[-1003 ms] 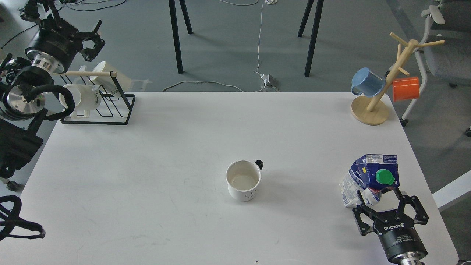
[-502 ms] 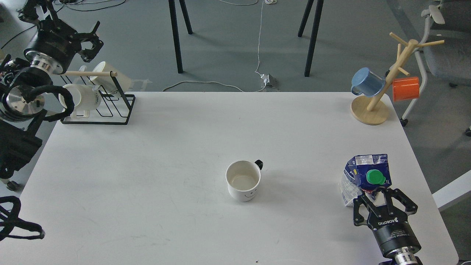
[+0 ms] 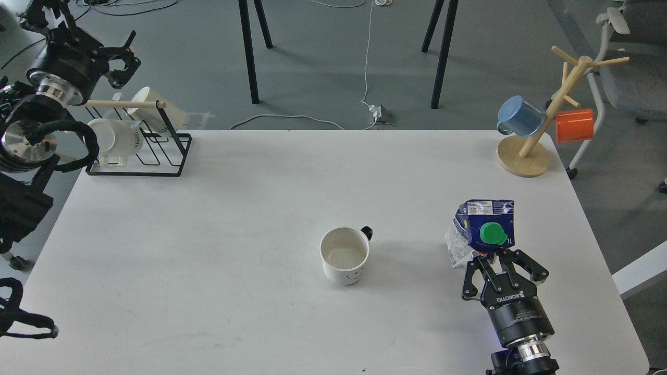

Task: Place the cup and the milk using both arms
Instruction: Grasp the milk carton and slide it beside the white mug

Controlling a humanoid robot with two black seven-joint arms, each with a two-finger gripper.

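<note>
The milk carton [image 3: 484, 229] was held upright, clamped in the right end effector [image 3: 501, 259], just above the tabletop [image 3: 234, 234] right of the white cup [image 3: 345, 255], well apart from it. The left end effector [image 3: 119, 57] was positioned above the mug rack [image 3: 140, 143], fingers spread apart.

You've got a blue-and-white milk carton [image 3: 482, 229] with a green cap [image 3: 493, 234] right at the black right gripper's [image 3: 503, 260] jaws. Off to their left, the white cup [image 3: 344, 255] has a black handle and a little smiley face.
</note>
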